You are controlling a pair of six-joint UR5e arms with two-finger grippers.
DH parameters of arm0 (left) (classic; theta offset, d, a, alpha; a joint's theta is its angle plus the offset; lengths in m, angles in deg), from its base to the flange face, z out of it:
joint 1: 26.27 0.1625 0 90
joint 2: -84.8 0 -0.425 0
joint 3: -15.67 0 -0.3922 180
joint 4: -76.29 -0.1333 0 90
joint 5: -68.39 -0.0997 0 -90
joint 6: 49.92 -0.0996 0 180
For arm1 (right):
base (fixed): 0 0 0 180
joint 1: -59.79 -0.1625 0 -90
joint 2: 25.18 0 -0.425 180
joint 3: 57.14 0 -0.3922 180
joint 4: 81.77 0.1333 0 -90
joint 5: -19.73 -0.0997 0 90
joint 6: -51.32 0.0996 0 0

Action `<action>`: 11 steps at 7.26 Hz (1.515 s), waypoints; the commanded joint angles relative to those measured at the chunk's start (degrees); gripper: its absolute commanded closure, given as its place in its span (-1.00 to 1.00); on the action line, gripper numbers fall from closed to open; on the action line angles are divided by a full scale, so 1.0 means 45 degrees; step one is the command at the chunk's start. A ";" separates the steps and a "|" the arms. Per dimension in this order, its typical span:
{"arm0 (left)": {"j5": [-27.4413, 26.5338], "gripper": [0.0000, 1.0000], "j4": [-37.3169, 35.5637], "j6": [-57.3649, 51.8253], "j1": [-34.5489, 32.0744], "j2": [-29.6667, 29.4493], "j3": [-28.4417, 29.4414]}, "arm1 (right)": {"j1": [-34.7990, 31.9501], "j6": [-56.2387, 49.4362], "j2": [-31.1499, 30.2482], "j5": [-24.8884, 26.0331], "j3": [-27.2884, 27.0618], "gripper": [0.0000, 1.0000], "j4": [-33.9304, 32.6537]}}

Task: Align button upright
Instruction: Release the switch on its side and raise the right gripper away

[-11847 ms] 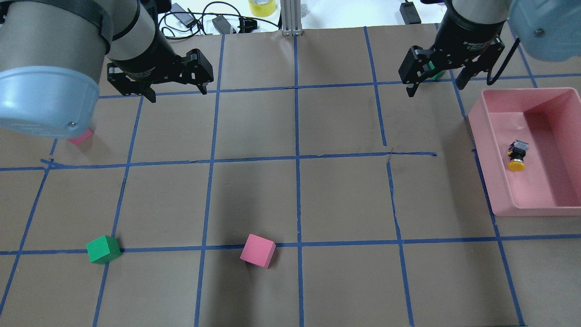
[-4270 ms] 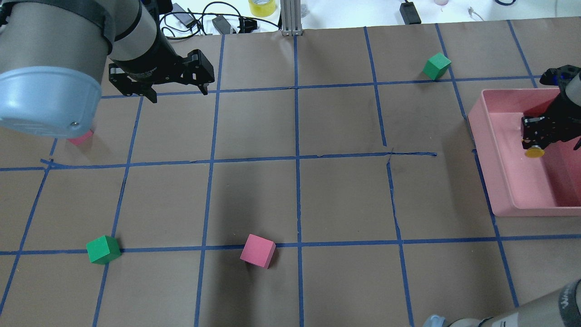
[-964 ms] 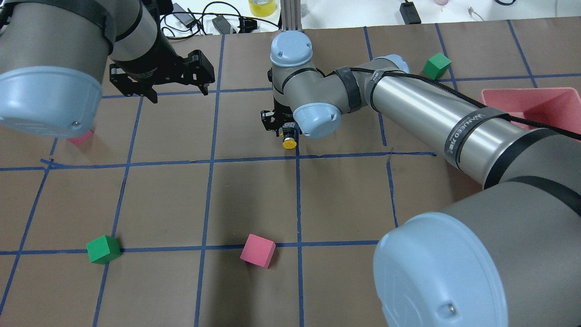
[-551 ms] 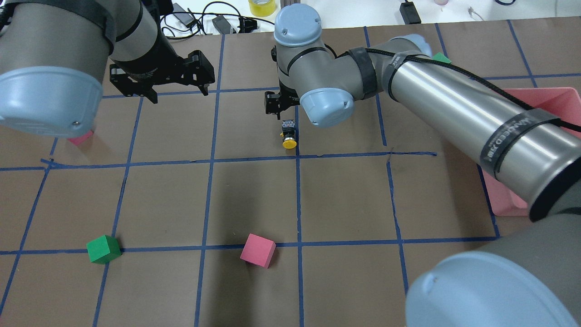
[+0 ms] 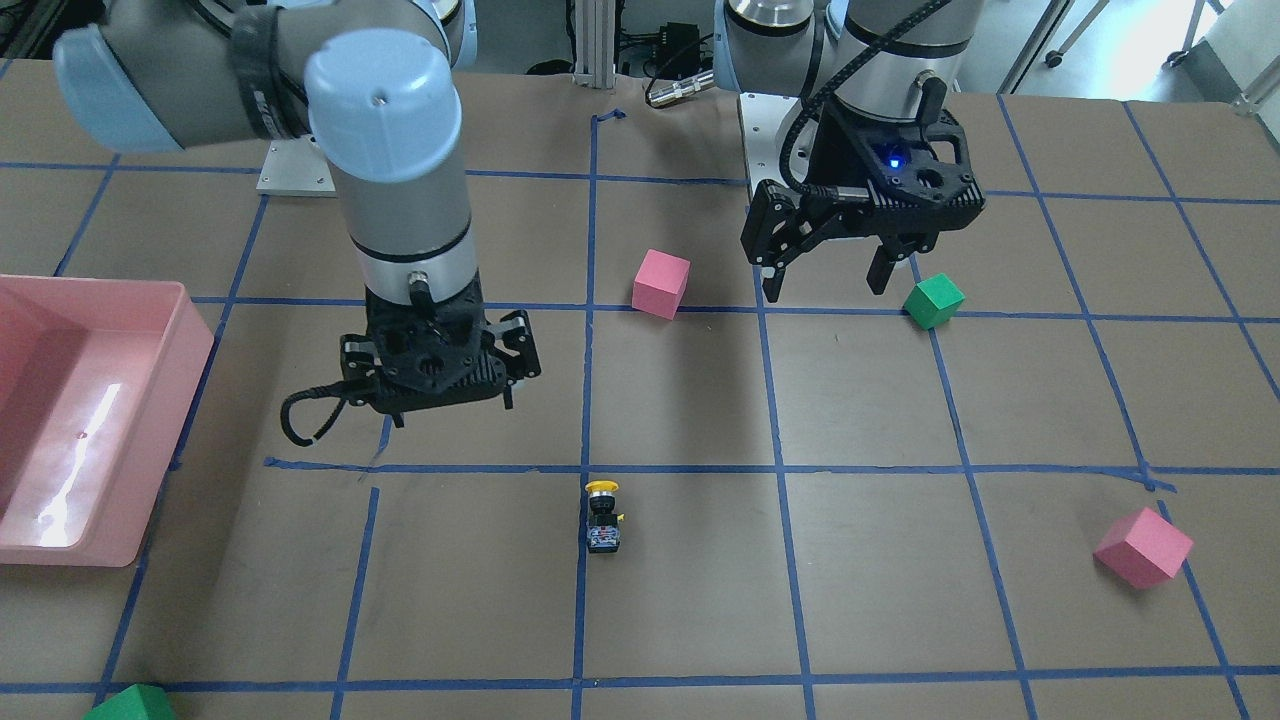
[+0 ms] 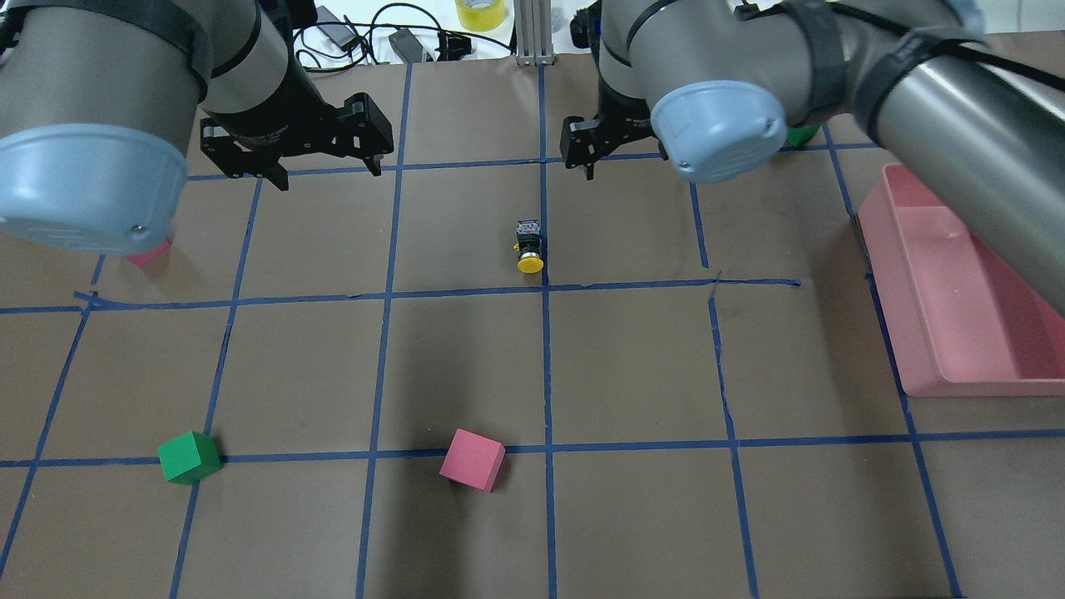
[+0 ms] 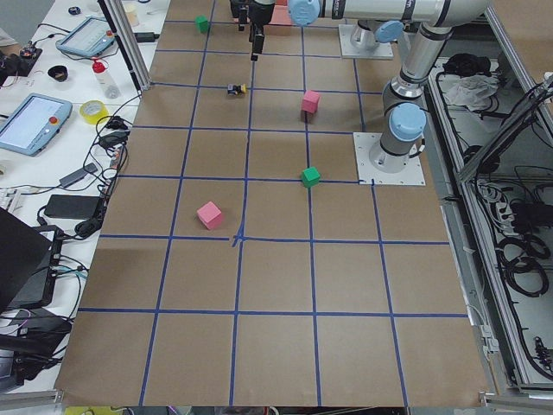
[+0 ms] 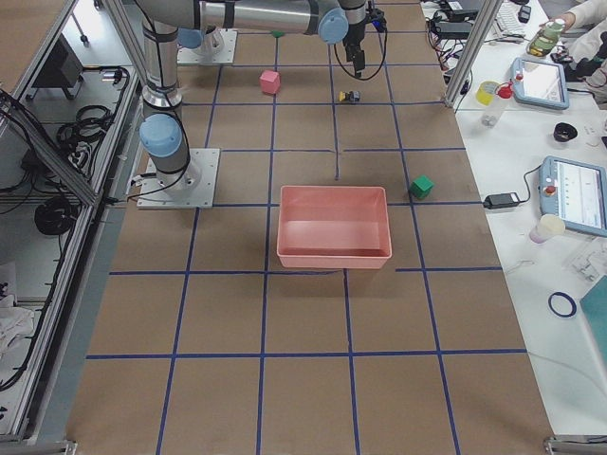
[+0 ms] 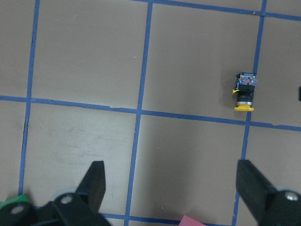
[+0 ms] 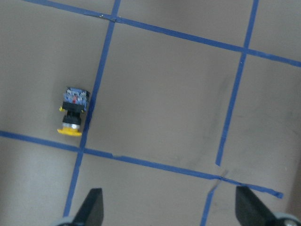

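The button [image 6: 529, 246] lies on its side on the brown table next to a blue tape line, yellow cap toward the robot, touching nothing. It also shows in the front view [image 5: 603, 517], the left wrist view [image 9: 244, 91] and the right wrist view [image 10: 73, 111]. My right gripper [image 5: 445, 395] is open and empty, raised above the table, off to one side of the button; its fingers [image 10: 91, 207] frame the right wrist view. My left gripper [image 6: 326, 170] is open and empty, hovering at the far left.
An empty pink bin [image 6: 915, 249] stands at the right. On the near side are a green cube [image 6: 190, 457] and a pink cube [image 6: 473, 459]. Another pink cube [image 6: 148, 252] peeks from under the left arm, and another green cube [image 6: 803, 135] shows behind the right arm.
The right gripper took the button from the pink bin, set it on its side at the table's middle, let go and drew away back and right. The left arm has not moved.
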 commanded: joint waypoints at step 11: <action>0.0011 -1.00 0.0000 0.0000 0.0000 -0.0097 0.0019 | 0.2667 0.0038 -0.3108 -0.0056 -0.0938 -1.00 0.3080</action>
